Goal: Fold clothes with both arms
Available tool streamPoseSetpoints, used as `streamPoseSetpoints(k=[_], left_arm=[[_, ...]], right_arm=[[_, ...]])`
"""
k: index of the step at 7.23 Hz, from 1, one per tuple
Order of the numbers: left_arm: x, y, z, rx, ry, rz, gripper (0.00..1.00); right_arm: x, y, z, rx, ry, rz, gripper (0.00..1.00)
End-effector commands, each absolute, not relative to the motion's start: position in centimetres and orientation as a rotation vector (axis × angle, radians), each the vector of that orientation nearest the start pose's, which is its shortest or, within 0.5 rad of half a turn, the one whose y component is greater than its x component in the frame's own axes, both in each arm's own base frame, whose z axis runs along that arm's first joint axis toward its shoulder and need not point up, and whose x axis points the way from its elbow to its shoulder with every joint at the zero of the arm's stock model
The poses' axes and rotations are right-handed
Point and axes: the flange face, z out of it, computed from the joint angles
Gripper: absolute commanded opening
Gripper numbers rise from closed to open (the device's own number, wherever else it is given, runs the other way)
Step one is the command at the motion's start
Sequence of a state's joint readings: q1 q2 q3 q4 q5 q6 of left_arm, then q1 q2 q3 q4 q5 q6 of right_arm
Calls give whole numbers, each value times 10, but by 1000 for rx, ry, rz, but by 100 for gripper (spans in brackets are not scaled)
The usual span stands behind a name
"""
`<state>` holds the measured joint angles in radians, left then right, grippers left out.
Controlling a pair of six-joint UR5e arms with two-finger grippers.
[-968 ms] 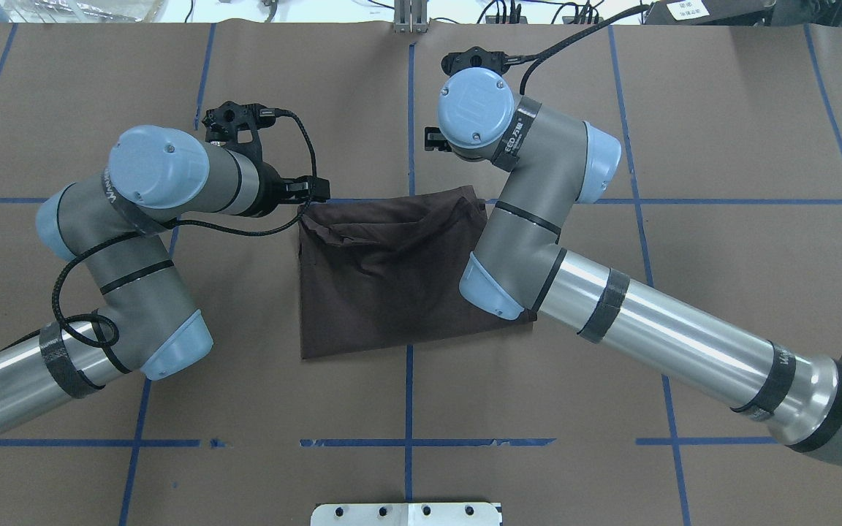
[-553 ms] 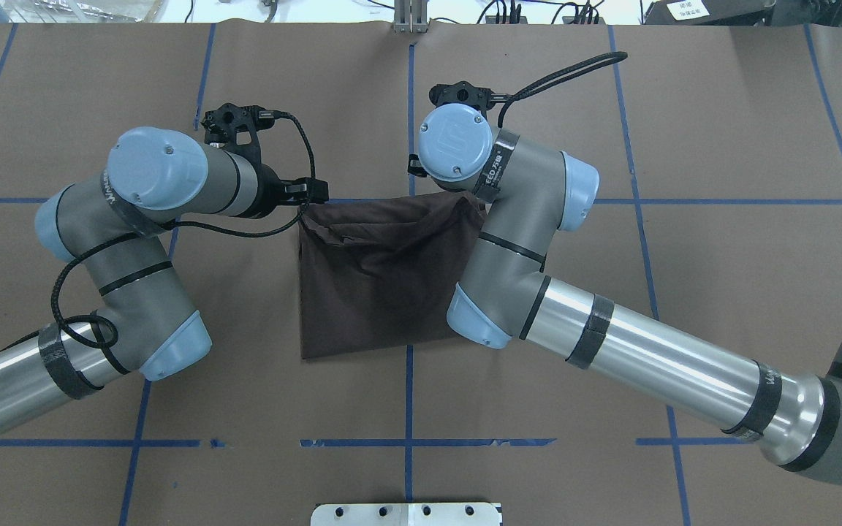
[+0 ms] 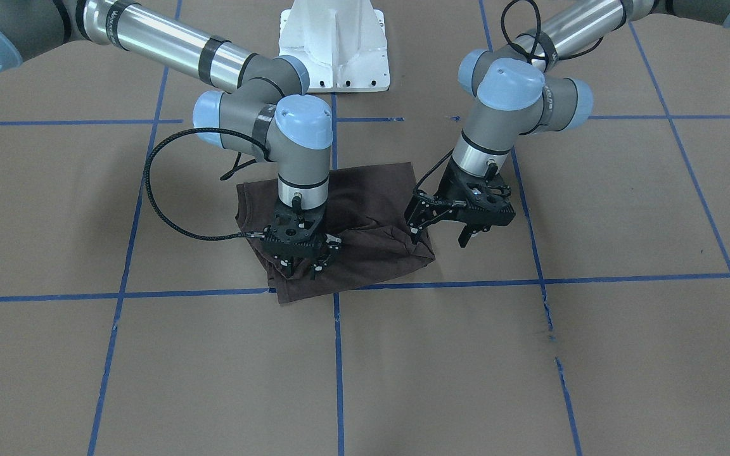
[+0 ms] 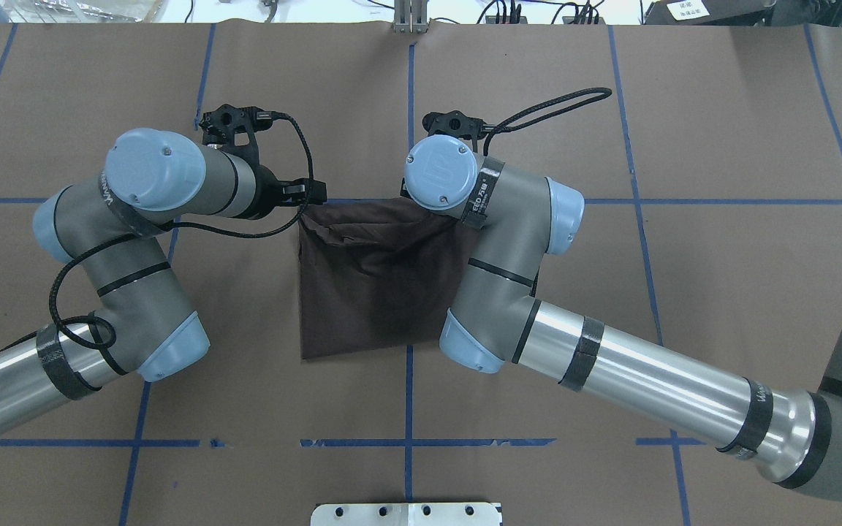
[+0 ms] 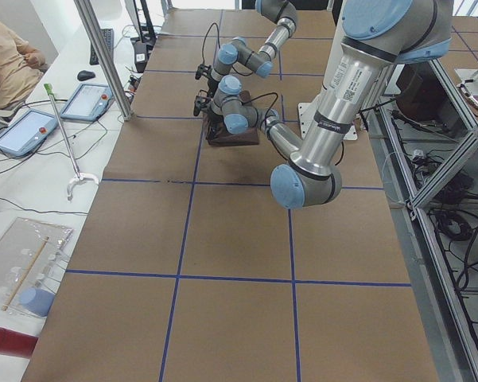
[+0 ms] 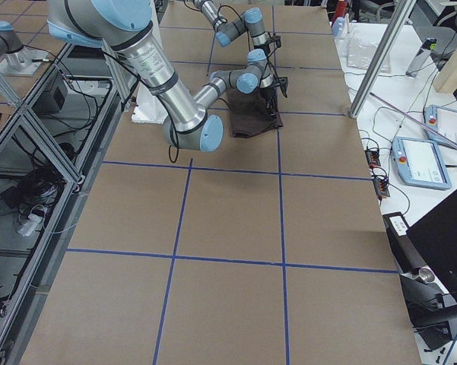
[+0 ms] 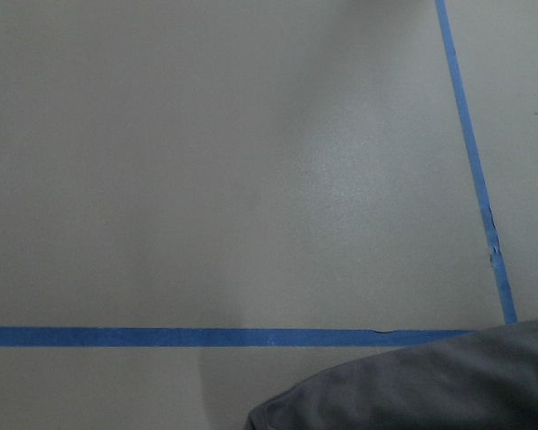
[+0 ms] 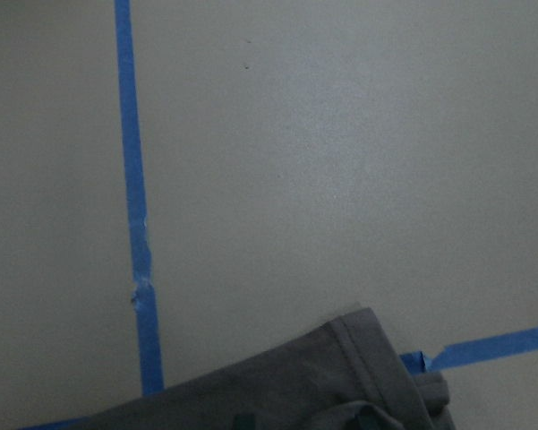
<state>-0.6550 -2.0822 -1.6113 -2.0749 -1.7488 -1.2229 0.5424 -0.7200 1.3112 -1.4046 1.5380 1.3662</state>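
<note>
Exterior front-facing view, brown table (image 3: pixel 403 367) gridded with blue tape (image 3: pixel 149 294), dark T-shirt (image 3: pixel 371 247) lying rumpled mid-table, right gripper (image 3: pixel 301 266) pointing down onto its near edge, jaws closing on a fold, left gripper (image 3: pixel 413 229) tilted at the shirt's corner, jaws open, white pedestal (image 3: pixel 333 44) beyond.

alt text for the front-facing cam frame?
A rumpled, partly folded dark brown T-shirt lies on a brown table gridded with blue tape, a robot gripper near each end. The right gripper points down onto its camera-side edge; the left gripper reaches sideways to a bunched corner. Whether the right one grips fabric is unclear; the left one is open and empty.
</note>
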Motion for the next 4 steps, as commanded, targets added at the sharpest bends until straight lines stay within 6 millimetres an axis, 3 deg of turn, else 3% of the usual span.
streamPoseSetpoints(k=[1, 2, 3, 4], left_arm=[[466, -504, 289, 365, 1003, -185, 100], [466, -504, 289, 365, 1003, -185, 100], [466, -504, 290, 364, 1000, -185, 100], [466, -504, 290, 364, 1002, -185, 100]], right_arm=[[-603, -522, 236, 302, -685, 334, 26], [-604, -523, 238, 305, -674, 332, 18], [-603, -524, 237, 301, -663, 333, 0], [-599, -529, 236, 304, -662, 346, 0]])
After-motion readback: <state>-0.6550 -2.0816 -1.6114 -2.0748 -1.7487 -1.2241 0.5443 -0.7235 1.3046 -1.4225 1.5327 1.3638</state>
